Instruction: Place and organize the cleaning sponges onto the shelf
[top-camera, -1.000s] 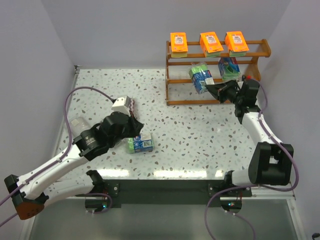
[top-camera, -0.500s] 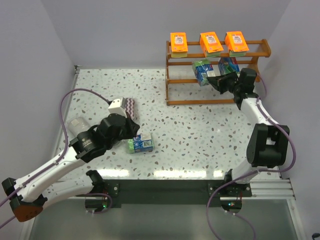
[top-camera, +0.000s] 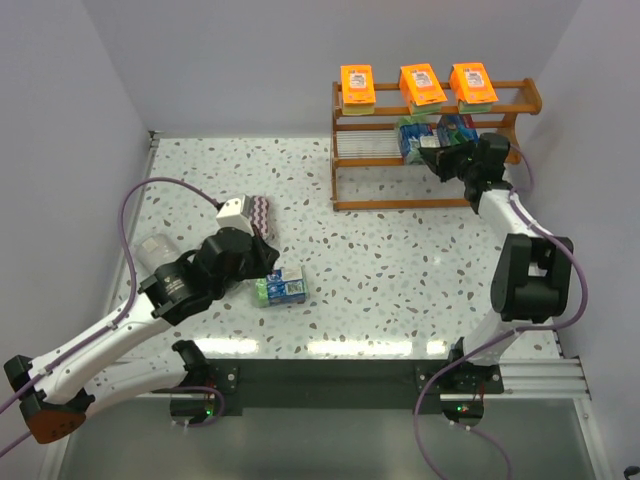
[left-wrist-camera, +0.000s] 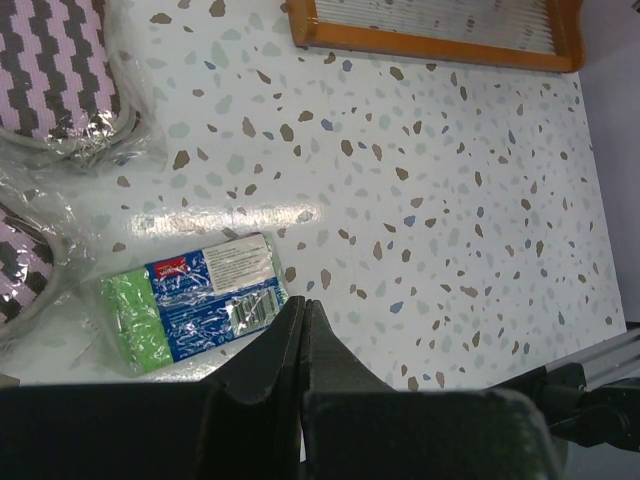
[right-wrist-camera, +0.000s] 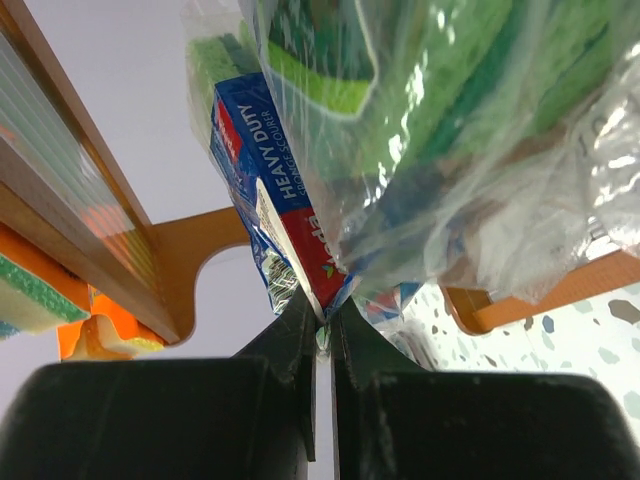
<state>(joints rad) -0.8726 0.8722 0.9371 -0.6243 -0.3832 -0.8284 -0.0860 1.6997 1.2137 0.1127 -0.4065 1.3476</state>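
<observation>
Our right tool (right-wrist-camera: 322, 330) is pinched tight on the plastic wrap of a blue-green pack (top-camera: 411, 136) and holds it at the middle tier of the shelf (top-camera: 434, 204). A second blue-green pack (top-camera: 457, 128) is on that tier, and the two wrappers press together. Three orange packs (top-camera: 422, 84) sit in a row on the top tier. Our left tool (left-wrist-camera: 303, 312) is fully closed with nothing between its fingers, and it hangs high over the speckled surface (top-camera: 400, 270), well apart from the shelf. Near its tip a third blue-green pack (left-wrist-camera: 195, 300) lies flat on the surface. Clear bags with purple-white zigzag pads (left-wrist-camera: 55, 65) lie just beside that pack; we see at least two, and their crumpled wrap reaches its edge
</observation>
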